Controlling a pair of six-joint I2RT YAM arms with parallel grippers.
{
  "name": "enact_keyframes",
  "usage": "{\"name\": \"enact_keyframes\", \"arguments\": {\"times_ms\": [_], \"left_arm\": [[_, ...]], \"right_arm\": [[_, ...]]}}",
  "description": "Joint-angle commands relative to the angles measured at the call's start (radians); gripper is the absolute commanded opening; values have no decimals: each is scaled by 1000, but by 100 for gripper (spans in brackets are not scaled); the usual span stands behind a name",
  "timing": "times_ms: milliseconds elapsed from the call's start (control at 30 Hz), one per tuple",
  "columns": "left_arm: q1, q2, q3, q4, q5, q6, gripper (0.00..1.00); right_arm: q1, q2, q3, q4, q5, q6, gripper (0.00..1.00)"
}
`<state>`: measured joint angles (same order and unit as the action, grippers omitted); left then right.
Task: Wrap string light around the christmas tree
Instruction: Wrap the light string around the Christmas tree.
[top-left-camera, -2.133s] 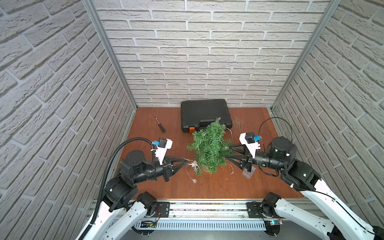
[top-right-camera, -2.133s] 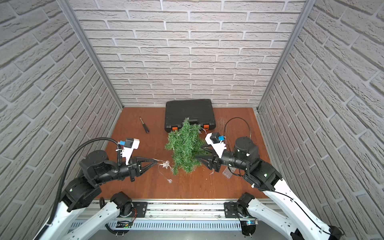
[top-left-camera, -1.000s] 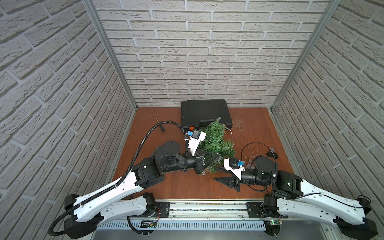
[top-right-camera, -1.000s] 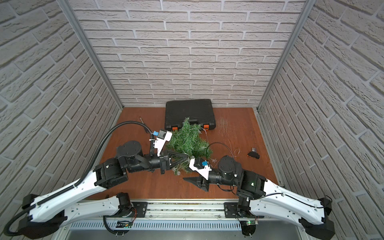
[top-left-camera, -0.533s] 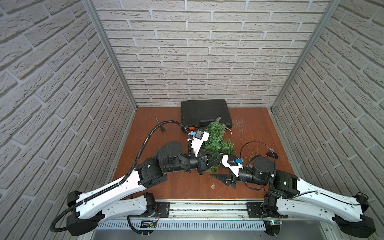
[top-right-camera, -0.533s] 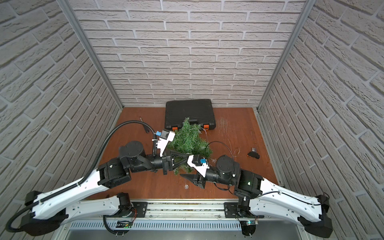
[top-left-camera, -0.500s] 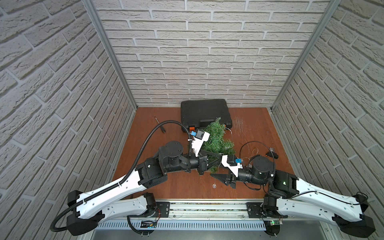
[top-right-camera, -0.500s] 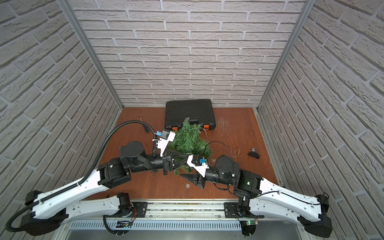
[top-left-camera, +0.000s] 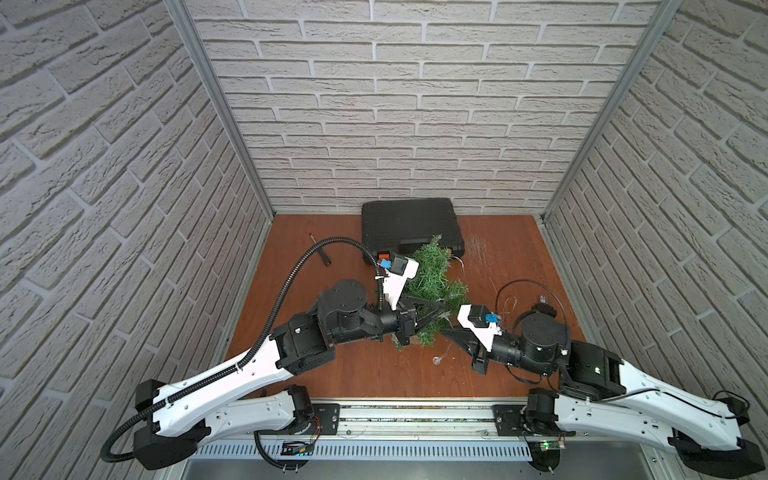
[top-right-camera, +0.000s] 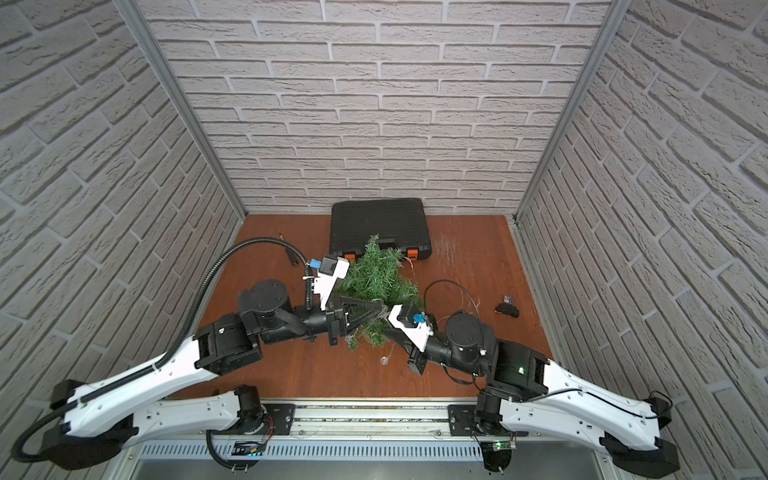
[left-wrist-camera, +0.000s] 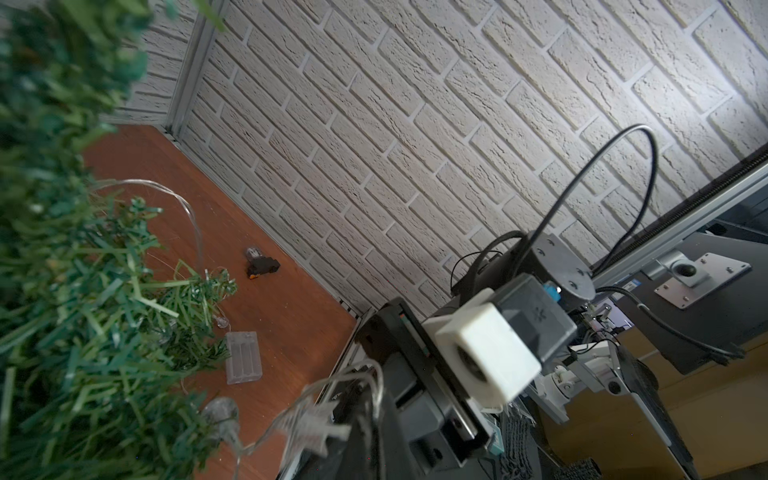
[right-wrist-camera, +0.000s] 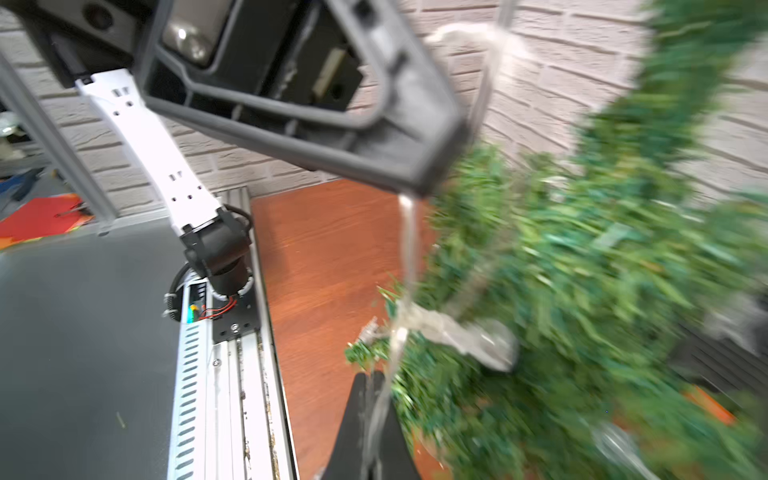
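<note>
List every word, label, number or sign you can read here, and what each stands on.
No text can be read in any view.
black case: no lettering shows.
small board under the front rail: markings too small to read.

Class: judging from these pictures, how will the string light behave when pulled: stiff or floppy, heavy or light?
Probably floppy: the string light curls in a slack loop off the christmas tree. Likely light, its wire thin; its battery box may drag.
</note>
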<state>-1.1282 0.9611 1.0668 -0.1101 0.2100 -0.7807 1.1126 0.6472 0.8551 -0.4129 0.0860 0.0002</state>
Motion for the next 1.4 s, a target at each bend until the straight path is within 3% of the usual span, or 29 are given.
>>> {"name": "enact_keyframes", "arguments": {"times_ms": [0,233,333,533,700,867,1133,1367], "left_arm": [[-6,7,24,89,-30,37,0],[-31,76,93,99,12,76,0],[-57,84,148,45,-19,126,0],[-64,-9,125,-30,-185,160,0],[-63,-119,44,-16,-238,155,0],[-65,-100,44,51,-135,150,0],[-89,93,206,56,2,168,0],[-114,216,325,40,-18,245,0]], "right_arm": [[6,-63,31,-110,176,1,3],[6,-44,109,-139,526,-3,3],[4,-10,159,-119,618,-55,3],[7,10,204,-73,517,-131,3],[4,50,216,-89,418,-162,3],[4,60,224,-59,565,-151,3],[2,37,236,36,836,-260,3],[-59,41,237,127,895,-372,3]]}}
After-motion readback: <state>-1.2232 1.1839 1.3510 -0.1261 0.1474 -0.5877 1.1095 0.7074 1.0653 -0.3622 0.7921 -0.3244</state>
